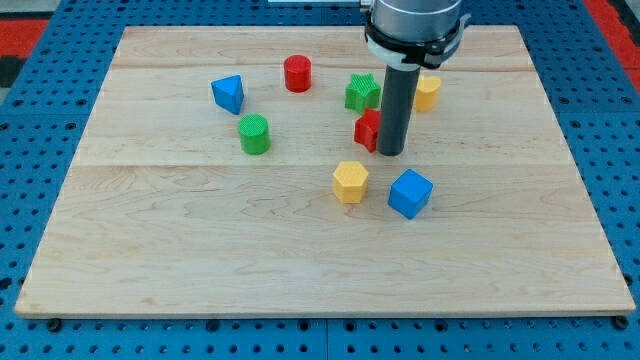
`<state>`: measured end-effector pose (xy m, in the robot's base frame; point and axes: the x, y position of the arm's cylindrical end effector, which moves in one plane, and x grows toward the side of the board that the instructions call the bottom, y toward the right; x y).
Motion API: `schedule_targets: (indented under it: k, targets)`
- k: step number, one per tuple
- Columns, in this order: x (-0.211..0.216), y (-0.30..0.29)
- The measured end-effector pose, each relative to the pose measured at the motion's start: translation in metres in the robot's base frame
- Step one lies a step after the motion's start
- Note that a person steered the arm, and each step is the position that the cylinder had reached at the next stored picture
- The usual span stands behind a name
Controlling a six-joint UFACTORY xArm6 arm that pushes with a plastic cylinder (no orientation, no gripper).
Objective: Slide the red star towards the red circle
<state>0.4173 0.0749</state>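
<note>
Red star sits against my tip on its left; red circle lies up-left. No jaws here.

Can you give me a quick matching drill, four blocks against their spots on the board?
Blocks:
1. red circle
2. blue cube
3. red star
4. green cylinder

Spots:
A. against my tip, on its left in the view
B. nearest the view's top
C. below the blue triangular block
D. right of the yellow hexagon

Pairs: 1-B, 2-D, 3-A, 4-C
</note>
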Motion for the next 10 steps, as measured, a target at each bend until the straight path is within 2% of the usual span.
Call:
schedule_targets:
  k: [2, 3, 4, 5, 6, 8, 10]
  targets:
    - [-0.019, -0.078]
    - [-0.004, -0.073]
    - [0.016, -0.018]
    - [0.009, 0.008]
    - [-0.018, -0.007]
    - [-0.051, -0.09]
    - [-0.077, -0.137]
